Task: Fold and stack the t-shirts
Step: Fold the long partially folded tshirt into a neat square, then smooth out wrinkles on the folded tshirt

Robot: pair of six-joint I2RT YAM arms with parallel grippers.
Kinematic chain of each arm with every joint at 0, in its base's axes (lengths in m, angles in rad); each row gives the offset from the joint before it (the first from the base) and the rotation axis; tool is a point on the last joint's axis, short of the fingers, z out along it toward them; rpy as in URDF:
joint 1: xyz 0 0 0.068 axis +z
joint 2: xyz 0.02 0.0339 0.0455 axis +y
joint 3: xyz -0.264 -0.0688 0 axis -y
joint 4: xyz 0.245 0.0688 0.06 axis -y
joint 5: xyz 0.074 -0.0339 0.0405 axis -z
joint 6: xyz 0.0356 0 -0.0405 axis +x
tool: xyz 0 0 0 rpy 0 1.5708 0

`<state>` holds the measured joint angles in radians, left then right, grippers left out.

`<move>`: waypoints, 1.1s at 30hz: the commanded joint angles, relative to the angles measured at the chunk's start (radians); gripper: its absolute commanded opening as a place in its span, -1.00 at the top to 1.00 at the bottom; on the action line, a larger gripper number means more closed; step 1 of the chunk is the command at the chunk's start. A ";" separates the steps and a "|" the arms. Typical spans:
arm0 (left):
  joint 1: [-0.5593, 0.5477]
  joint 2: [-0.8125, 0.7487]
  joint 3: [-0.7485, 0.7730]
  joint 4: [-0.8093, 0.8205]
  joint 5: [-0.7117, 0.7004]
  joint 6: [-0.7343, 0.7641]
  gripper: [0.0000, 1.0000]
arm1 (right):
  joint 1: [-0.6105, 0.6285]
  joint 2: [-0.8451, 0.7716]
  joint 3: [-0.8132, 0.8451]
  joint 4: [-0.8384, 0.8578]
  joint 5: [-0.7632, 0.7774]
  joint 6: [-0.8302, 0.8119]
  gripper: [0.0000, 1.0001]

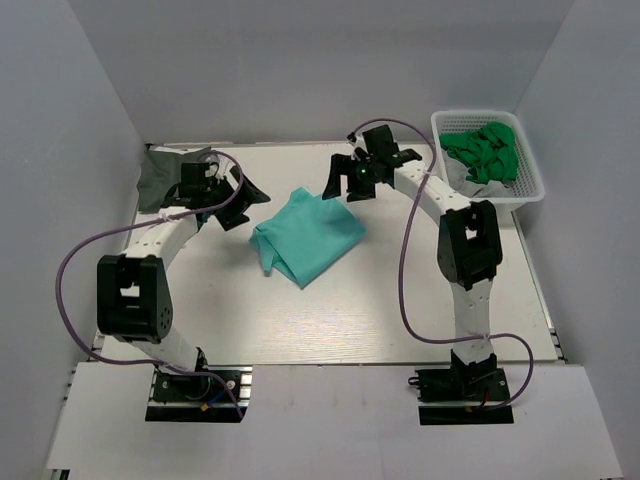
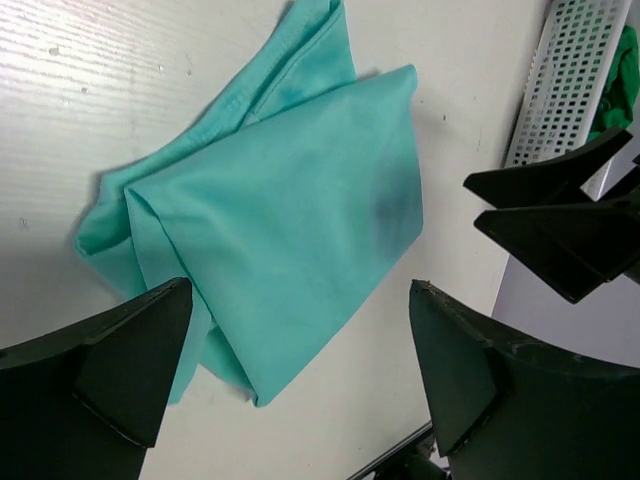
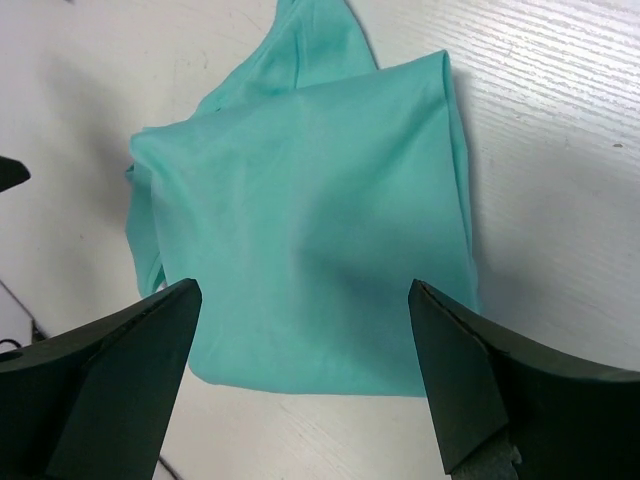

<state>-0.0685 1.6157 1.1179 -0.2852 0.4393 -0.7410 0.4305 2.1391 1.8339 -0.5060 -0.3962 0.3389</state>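
Observation:
A teal t-shirt (image 1: 305,235) lies folded into a rough square in the middle of the white table. A dark grey-olive t-shirt (image 1: 160,175) lies bunched at the far left corner, partly behind the left arm. My left gripper (image 1: 245,205) hovers just left of the teal shirt, open and holding nothing. My right gripper (image 1: 345,187) hovers just above its far edge, also open and holding nothing. In the left wrist view the teal shirt (image 2: 290,210) spreads beyond the wide-apart jaws of the left gripper (image 2: 300,287). In the right wrist view the shirt (image 3: 310,220) fills the space past the right gripper (image 3: 305,285).
A white perforated basket (image 1: 528,178) at the far right corner holds crumpled green cloth (image 1: 485,150). The basket's wall (image 2: 565,80) and the right gripper's fingers (image 2: 560,210) show in the left wrist view. Grey walls close in the table on three sides.

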 commanded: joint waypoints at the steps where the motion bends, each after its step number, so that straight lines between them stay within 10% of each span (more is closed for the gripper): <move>1: -0.014 -0.080 -0.049 -0.065 -0.044 0.035 -0.99 | 0.025 -0.038 -0.067 0.043 0.085 -0.041 -0.81; 10: -0.083 -0.022 -0.063 -0.014 0.020 0.014 -0.99 | 0.083 0.007 -0.226 0.104 0.006 -0.031 -0.81; 20: -0.102 -0.151 -0.185 -0.114 -0.145 0.055 -0.93 | 0.175 -0.373 -0.784 0.182 0.026 0.022 -0.81; 28: -0.093 -0.220 -0.300 -0.114 -0.356 0.057 -0.19 | 0.306 -0.417 -0.454 -0.075 0.391 -0.090 -0.81; 33: -0.102 -0.182 -0.311 0.003 -0.347 0.117 -0.08 | 0.370 -0.228 -0.164 -0.229 0.552 0.009 -0.78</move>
<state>-0.1658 1.4433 0.8143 -0.3725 0.1120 -0.6712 0.7650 1.8137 1.5360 -0.6121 -0.0101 0.3061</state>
